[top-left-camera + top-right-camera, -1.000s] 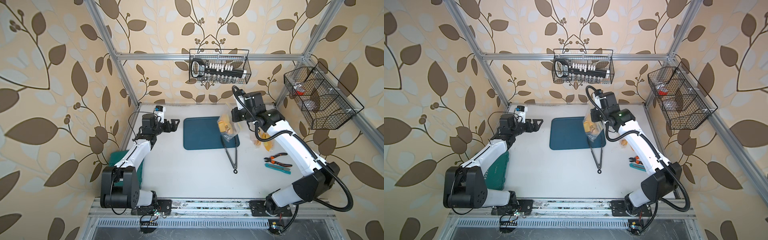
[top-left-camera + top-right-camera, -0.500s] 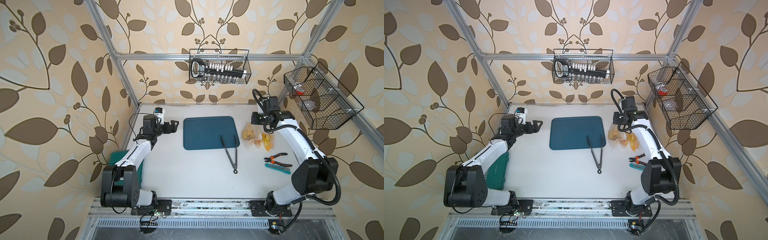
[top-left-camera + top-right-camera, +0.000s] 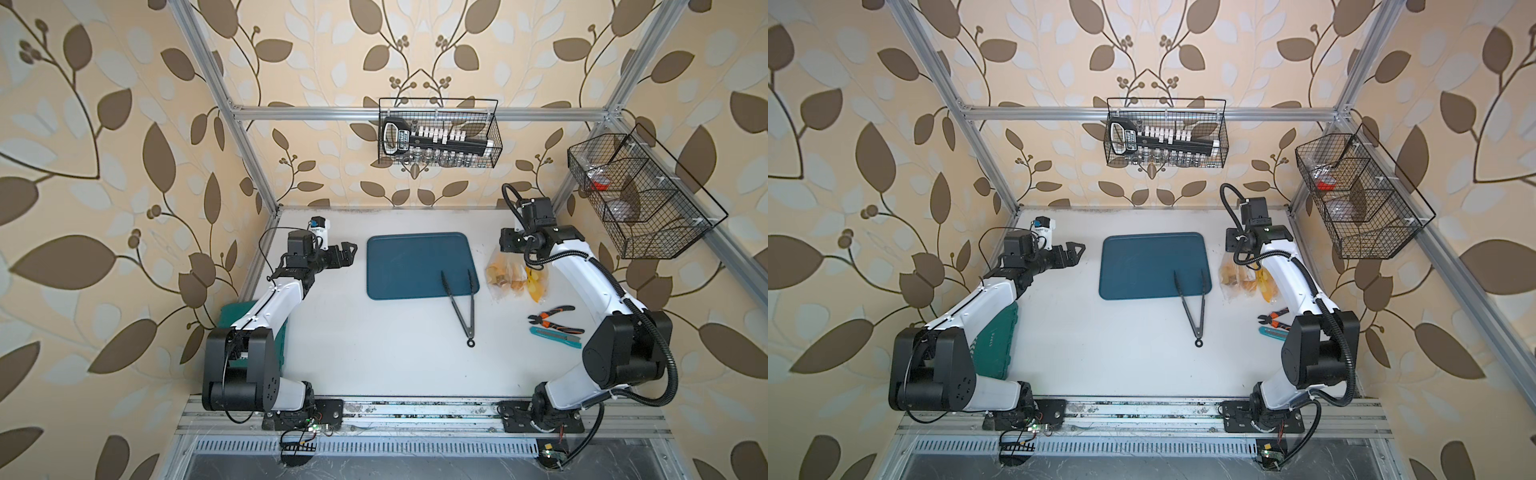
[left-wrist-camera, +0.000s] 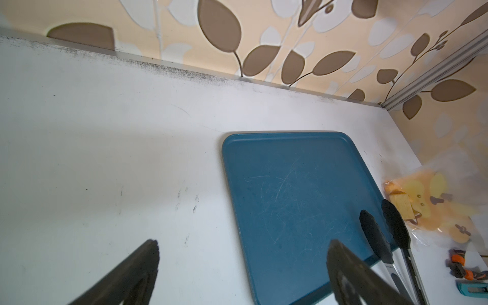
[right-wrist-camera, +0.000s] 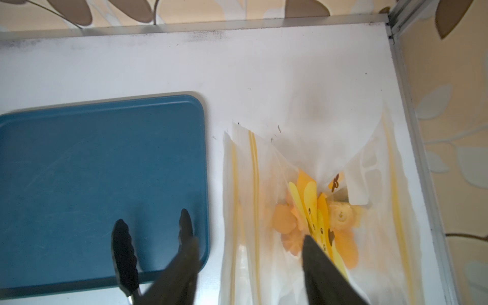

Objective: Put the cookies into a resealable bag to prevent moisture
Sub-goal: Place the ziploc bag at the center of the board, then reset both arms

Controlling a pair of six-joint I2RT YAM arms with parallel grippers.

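Note:
The clear resealable bag (image 3: 513,276) (image 3: 1246,282) lies crumpled on the white table, right of the blue tray (image 3: 415,257). The cookies (image 3: 500,280) (image 5: 284,221) show as orange shapes inside it, beside a yellow cartoon print. My right gripper (image 3: 507,245) (image 5: 250,240) hovers over the bag's (image 5: 303,158) far end, jaws open with nothing gripped. In the right wrist view one finger overlaps the cookies and the other the tray (image 5: 92,158) corner. My left gripper (image 3: 351,253) (image 4: 243,245) stands wide open and empty, left of the tray (image 4: 290,184).
Black tongs (image 3: 463,303) (image 5: 124,250) lie half on the tray's near right corner. Orange-handled pliers (image 3: 550,318) and a teal knife (image 3: 555,336) lie near the right arm. A green box (image 3: 232,316) sits by the left arm. Wire baskets (image 3: 438,137) (image 3: 640,195) hang on the walls.
My right gripper carried the bag from above the tray's right edge to the table on its right, set it down and opened. The left arm stayed put.

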